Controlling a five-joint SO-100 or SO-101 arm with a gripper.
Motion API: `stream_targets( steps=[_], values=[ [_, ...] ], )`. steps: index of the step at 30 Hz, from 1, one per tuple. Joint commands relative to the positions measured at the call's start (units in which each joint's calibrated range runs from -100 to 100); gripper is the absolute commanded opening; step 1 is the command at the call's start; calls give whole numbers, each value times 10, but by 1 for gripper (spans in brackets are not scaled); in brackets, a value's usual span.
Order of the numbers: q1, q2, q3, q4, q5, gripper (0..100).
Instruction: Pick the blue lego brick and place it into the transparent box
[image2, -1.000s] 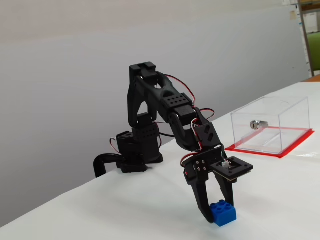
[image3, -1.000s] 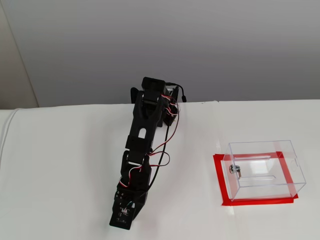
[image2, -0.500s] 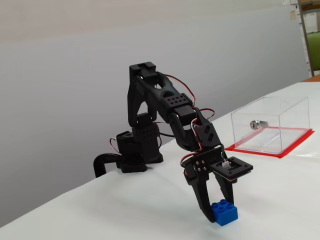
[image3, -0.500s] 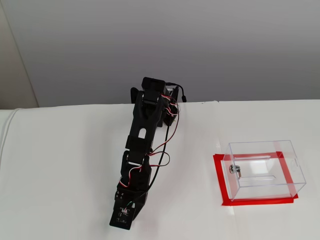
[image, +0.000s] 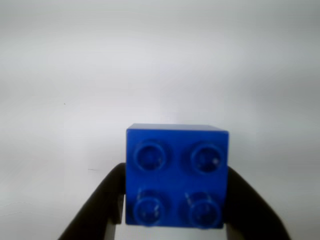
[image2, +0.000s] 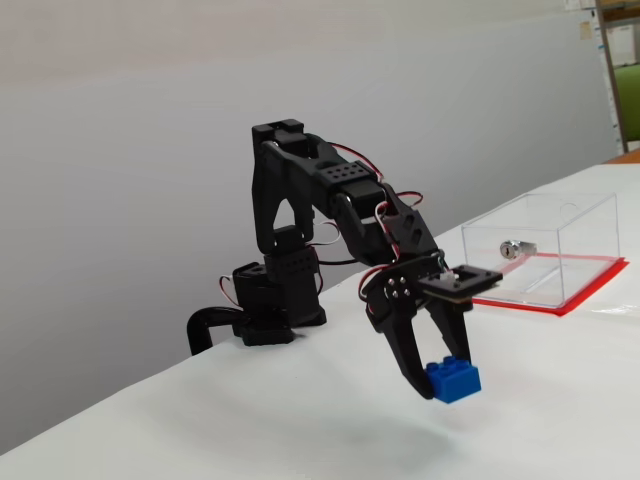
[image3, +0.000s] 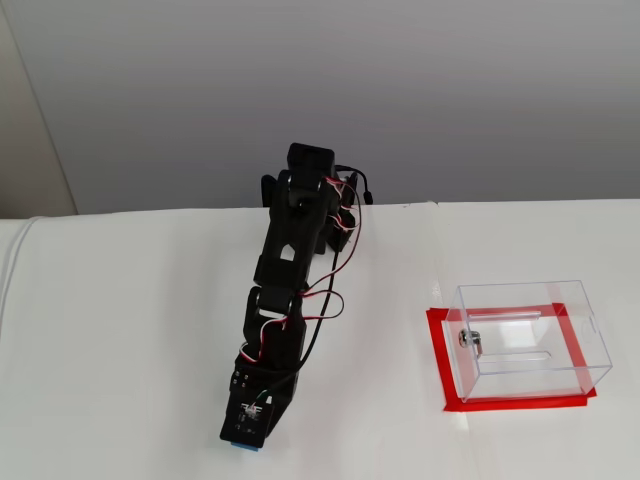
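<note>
**poster1:** One brick, one box, and the arm was right in the carry step. The gripper (image2: 443, 372) was clamped on the blue lego brick (image2: 453, 381), and in the side fixed view the brick hung clear of the white table (image2: 560, 400) with a faint shadow under it. So the pick looked done, the drop not yet.

**poster2:** Agreed. In the wrist view the brick (image: 176, 176) sat square between the two black fingers (image: 102, 200), studs facing the camera, one finger pressed against each side wall. It filled the gap, so the grip looked decent to me.

**poster1:** And the transparent box (image3: 530, 340) was well apart from it, off to the right in the top-down fixed view, sitting on its red base sheet (image3: 446, 385) with the little silver lock (image3: 468, 339) on the wall nearest the arm. Only a sliver of blue (image3: 243, 444) showed under the gripper there.

**poster2:** So my guess was the next move needed more lift, then a swing right until the brick was over the box's top, high enough to clear the near wall before letting go.
</note>
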Motion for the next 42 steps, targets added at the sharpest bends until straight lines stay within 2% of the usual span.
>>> stream_targets(
  steps=[1,15,25,30,42],
  values=[
    [-9,-101,11,4,2,13],
    [-66,-332,102,81,1,13],
    [-159,-443,112,144,-1,13],
    [-237,-470,112,157,1,13],
    [-495,-470,111,163,1,13]
  ],
)
